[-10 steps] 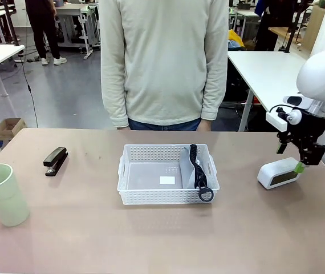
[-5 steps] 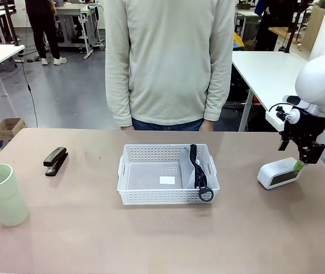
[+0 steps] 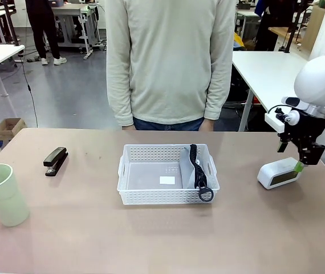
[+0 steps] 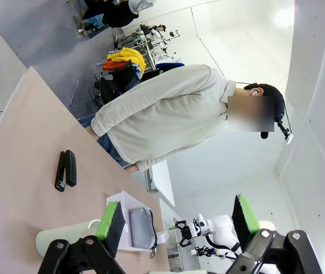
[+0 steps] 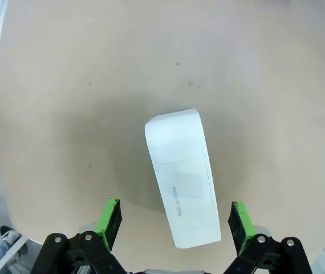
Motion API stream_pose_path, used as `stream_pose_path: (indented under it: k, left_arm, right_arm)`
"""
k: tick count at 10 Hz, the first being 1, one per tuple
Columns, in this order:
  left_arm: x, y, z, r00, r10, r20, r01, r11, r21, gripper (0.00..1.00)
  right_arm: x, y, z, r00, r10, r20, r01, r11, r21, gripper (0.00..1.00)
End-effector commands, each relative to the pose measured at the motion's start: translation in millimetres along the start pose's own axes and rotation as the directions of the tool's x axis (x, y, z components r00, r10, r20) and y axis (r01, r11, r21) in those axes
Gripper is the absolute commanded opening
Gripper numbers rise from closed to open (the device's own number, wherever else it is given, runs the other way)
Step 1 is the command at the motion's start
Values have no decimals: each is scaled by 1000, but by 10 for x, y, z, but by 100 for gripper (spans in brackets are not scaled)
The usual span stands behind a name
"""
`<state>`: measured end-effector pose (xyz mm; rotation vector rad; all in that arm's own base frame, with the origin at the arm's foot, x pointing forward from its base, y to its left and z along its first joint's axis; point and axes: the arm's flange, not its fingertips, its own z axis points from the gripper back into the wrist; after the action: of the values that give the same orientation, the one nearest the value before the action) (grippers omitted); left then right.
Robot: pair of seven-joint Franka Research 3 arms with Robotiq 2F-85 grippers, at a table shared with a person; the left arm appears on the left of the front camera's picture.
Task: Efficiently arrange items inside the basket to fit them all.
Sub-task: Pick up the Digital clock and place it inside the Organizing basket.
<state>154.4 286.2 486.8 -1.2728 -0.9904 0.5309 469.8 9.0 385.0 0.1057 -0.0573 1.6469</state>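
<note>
Tan bench (image 3: 151,240), busy lab: hovers w/ right claw (image 5: 174,220) wide over clock (image 5: 179,171), left claw (image 4: 178,220) wide too, both empty. Risks skewed pinch on angled clock, then slip.

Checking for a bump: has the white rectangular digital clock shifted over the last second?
No. The white rectangular digital clock stays put, with the same gap to the right of the white perforated plastic basket.

Table (image 3: 151,240): basket (image 3: 162,197) at centre, pouch (image 3: 188,171) on edge in its right end. Stapler (image 3: 55,160) well left of basket; cup (image 3: 3,194) nearer, at left edge. Clock (image 3: 279,173) well right of basket. Person (image 3: 170,63) behind far edge.
</note>
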Motion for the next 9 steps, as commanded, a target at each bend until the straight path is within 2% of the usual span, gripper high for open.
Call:
stream_pose_path:
  k: [1, 4, 6, 9]
  left_arm:
    - [9, 5, -15, 1000, -26, 7, 26, 999, -20, 100]
    - [9, 5, -15, 1000, -26, 7, 26, 999, -20, 100]
    - [9, 5, -15, 1000, -26, 7, 26, 999, -20, 100]
    - [9, 5, -15, 1000, -26, 7, 26, 999, -20, 100]
  right_arm:
    - [-1, -44, -193, 998, 60, -10, -60, 998, -26, 100]
    - [-55, -159, -481, 996, 90, -27, -90, 995, -31, 100]
    - [-67, -215, -663, 985, 161, -59, -163, 986, -38, 100]
    - [-93, -214, -800, 980, 180, -81, -181, 983, -14, 100]
